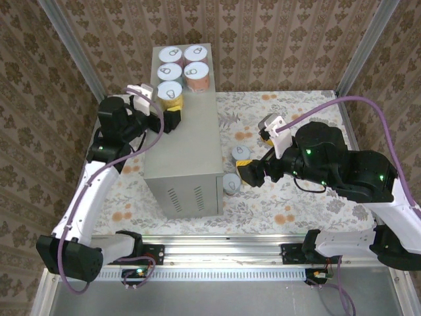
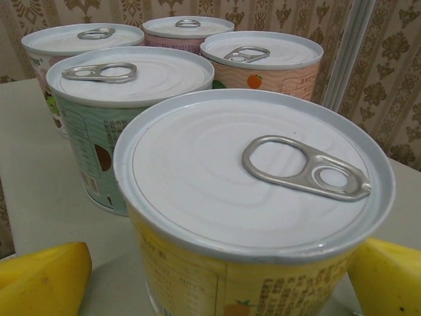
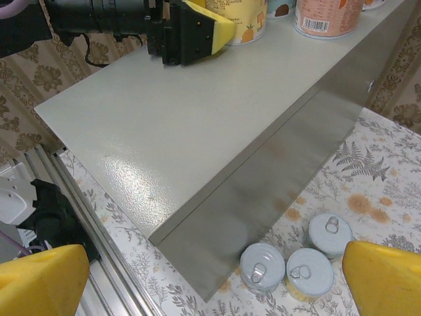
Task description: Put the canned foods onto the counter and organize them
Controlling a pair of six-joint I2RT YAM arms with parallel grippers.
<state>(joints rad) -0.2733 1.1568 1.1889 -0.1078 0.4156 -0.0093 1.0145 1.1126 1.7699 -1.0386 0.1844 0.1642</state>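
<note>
Left wrist view is giving you the nearest can, a yellow-labelled can (image 2: pixel 256 197) with a white pull-tab lid. It is standing upright on the grey metal worktop (image 1: pixel 191 138) between the left arm's yellow pads (image 2: pixel 46 276). Those left jaws are standing spread, one on each side, gripping nothing. Just behind it a teal can (image 2: pixel 125 85) and three pinkish ones are sitting in two close rows at the worktop's far end. Your right jaws are also spread and empty, hovering over three more cans (image 3: pixel 309 273). These are clustered on the floral surface (image 3: pixel 368 171), just beside the worktop's right wall.
</note>
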